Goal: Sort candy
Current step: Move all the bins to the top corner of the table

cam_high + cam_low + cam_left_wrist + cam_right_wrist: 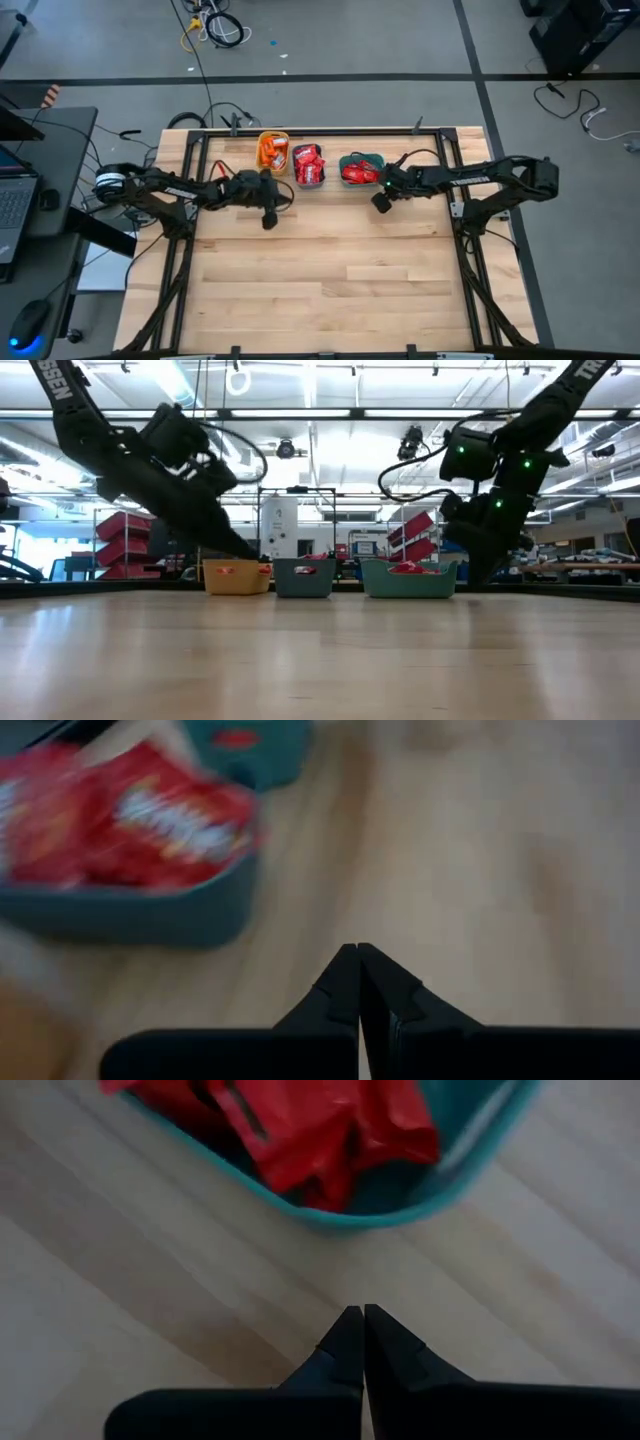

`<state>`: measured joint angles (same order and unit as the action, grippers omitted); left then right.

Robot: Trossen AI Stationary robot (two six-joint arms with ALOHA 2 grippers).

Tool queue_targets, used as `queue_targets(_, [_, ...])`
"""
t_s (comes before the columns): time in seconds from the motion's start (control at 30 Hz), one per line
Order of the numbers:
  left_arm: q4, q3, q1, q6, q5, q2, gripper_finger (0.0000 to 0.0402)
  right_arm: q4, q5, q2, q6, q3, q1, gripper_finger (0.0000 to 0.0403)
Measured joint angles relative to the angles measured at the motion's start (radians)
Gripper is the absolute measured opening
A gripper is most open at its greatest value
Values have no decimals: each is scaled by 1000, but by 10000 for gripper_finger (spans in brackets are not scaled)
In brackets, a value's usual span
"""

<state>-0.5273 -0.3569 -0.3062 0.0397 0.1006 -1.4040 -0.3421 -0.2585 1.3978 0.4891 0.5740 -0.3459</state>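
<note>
Three small bins stand in a row near the table's far edge. The yellow bin (272,151) holds orange-and-white packets. The middle grey-teal bin (308,165) (120,910) holds wider red packets with white marks (150,815). The teal bin (362,168) (400,1205) holds narrow red bars (320,1130). My left gripper (268,220) (358,965) is shut and empty over bare wood, just nearer than the middle bin. My right gripper (381,203) (357,1325) is shut and empty, just on the near side of the teal bin.
The wide wooden table (340,280) stretches bare toward its near edge. A dark frame (330,131) runs along the far edge behind the bins. Cables and a desk with a laptop (15,200) lie off the table's left side.
</note>
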Motion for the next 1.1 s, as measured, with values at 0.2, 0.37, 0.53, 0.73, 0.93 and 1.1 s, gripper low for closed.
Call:
queue_targets(0.2, [-92,0,108,-50,-26,-19,0,122,77,26,11,-17,62,0])
queue_targets(0.37, [-127,-1,144,-80,-142,-51,0,207,121,33,27,-17,157,0])
queue_targets(0.53, [-171,-7,149,-129,-171,-98,0,168,82,8,12,11,222,0])
queue_targets(0.73, [-163,-76,193,-122,-132,-178,0,17,-63,-89,-23,70,182,0])
queue_targets(0.93, [-162,-152,210,-93,-196,-278,0,-42,-172,-160,-74,82,80,0])
queue_targets(1.1, [-162,-189,202,-97,-345,-360,0,-121,-227,-154,-67,80,5,0])
